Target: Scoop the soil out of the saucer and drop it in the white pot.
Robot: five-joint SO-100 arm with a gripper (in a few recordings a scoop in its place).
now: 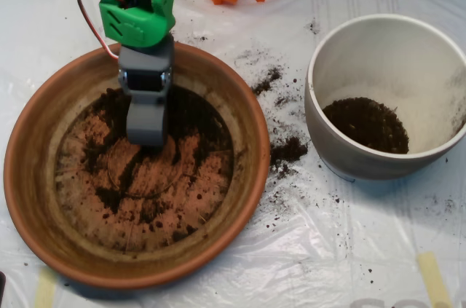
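Pincer (148, 133) down in saucer (29, 177) on soil (186, 115); white pot (328, 133) w/ soil at right.

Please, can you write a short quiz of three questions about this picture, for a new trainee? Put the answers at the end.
1. True or false: the white pot already holds some soil.
2. Where is the scoop? A) over the white pot B) down in the saucer C) on the sheet between the two
3. What lies on the sheet between the saucer and the white pot?

Key
1. True: a dark heap lies at its bottom.
2. B: it sits among the soil in the upper part of the saucer.
3. Spilled soil in clumps and specks.
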